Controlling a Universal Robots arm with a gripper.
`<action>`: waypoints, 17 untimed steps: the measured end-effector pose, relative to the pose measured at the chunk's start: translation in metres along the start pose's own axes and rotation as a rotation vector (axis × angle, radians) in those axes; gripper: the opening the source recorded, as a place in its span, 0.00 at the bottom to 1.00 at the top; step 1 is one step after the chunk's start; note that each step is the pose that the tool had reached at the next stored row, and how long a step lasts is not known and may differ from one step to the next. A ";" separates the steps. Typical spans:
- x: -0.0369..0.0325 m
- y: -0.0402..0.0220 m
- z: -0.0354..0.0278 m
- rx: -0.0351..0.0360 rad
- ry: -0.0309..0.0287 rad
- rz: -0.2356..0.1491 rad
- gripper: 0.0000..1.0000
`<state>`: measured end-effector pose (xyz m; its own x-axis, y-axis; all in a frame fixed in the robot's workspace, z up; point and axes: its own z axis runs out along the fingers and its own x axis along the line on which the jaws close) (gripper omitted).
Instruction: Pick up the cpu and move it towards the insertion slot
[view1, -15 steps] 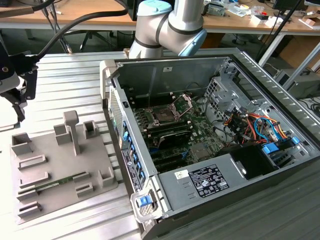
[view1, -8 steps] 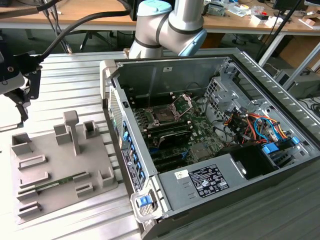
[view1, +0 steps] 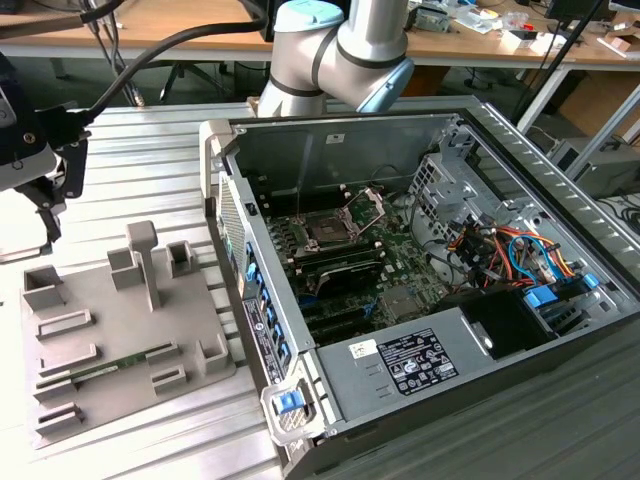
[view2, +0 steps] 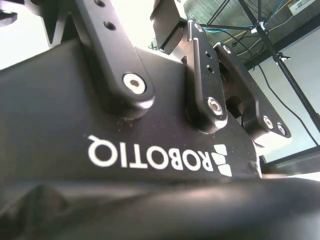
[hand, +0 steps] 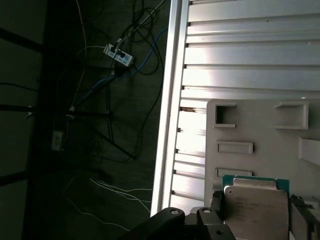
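Note:
The cpu (hand: 255, 210) is a flat square chip with a pale silver top and a green rim. In the first wrist view it sits between the two black fingers (hand: 216, 201) of my gripper (hand: 257, 200), which is shut on its edges above the grey tray (hand: 260, 130). In the exterior view my gripper (view1: 45, 205) hangs at the exterior view's left, over the tray's far corner (view1: 40, 290). The insertion slot (view1: 328, 230) lies inside the open computer case. It has a dark centre, and its silver bracket (view1: 368, 203) is tipped up behind it. It is well off to the exterior view's right of the gripper.
The computer case wall (view1: 250, 290) stands between the tray and the slot. Raised blocks (view1: 145, 260) stick up from the tray, and a green memory stick (view1: 110, 365) lies in it. The ribbed table's edge (hand: 167, 100) drops to a floor strewn with cables (hand: 120, 55). The arm's base (view1: 340, 50) stands behind the case.

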<state>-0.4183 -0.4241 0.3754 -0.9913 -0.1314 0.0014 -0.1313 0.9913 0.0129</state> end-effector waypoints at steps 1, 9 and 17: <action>-0.0004 -0.0001 0.0000 0.0000 0.0000 0.000 0.55; -0.0052 -0.0007 0.0000 0.0000 -0.0001 0.000 0.55; -0.0099 -0.0013 0.0000 0.0000 0.0000 0.000 0.55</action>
<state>-0.4083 -0.4241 0.3753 -0.9913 -0.1315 0.0014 -0.1315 0.9912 0.0130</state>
